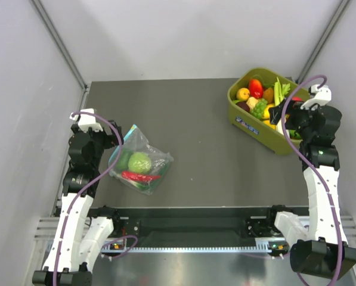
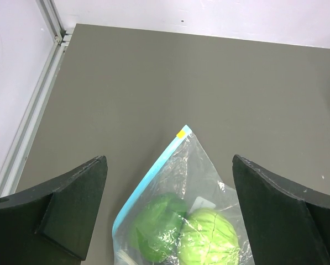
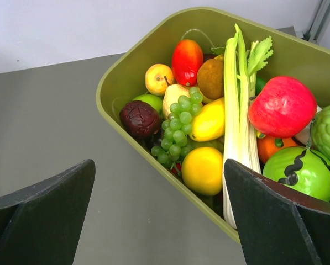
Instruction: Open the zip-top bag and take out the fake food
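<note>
The clear zip-top bag lies flat on the table at the left, its teal-blue zip strip along its left edge. Inside are a pale green cabbage, a dark green pepper and a long red chili. The left wrist view shows the cabbage and pepper through the plastic. My left gripper is open and empty, above the bag's zip end. My right gripper is open and empty, over the near rim of the olive tub.
The olive-green tub stands at the back right, full of other toy food: red apple, lemons, grapes, celery. Grey walls and an aluminium rail bound the table's left side.
</note>
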Tool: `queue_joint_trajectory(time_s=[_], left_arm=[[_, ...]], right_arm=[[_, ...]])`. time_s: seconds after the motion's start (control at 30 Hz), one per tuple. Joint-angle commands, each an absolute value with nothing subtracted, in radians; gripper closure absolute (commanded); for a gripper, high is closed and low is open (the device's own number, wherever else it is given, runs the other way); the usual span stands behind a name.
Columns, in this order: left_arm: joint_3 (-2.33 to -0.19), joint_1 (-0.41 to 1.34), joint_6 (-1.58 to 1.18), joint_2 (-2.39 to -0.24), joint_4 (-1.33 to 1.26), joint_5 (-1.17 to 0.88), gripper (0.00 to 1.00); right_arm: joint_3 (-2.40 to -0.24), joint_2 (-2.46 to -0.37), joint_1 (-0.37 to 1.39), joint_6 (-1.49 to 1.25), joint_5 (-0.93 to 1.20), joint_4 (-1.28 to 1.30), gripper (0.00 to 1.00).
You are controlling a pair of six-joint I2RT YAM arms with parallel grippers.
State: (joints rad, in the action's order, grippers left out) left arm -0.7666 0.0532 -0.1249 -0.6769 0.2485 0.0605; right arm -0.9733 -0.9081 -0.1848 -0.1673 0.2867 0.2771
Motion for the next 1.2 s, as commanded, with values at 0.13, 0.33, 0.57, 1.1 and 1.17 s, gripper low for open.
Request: queue_joint_trajectory(time_s=[0.13, 0.33, 0.57, 1.1, 1.17], left_arm=[[-0.795, 0.051, -0.123, -0.666, 0.218, 0.067, 0.01], [-0.79, 0.052, -0.126, -0.661, 0.213, 0.072, 0.01], [-0.767, 0.051, -0.114, -0.716, 0.224, 0.08, 0.01], [-0.811, 0.051, -0.15, -1.057, 0.35, 0.129, 0.09], [-0.808, 0.051, -0.15, -1.08, 0.348, 0.127, 0.1]], right_arm=[[-0.996, -0.907, -0.173, -0.163, 0.276, 0.256, 0.0], [-0.997, -0.907, -0.173, -0.163, 0.276, 0.258, 0.0], [-0.997, -0.904, -0.175, -0.161, 0.267, 0.265, 0.0], [-1.002, -0.87, -0.173, -0.149, 0.219, 0.299, 0.0], [-1.005, -0.87, -0.173, -0.149, 0.222, 0.301, 0.0]])
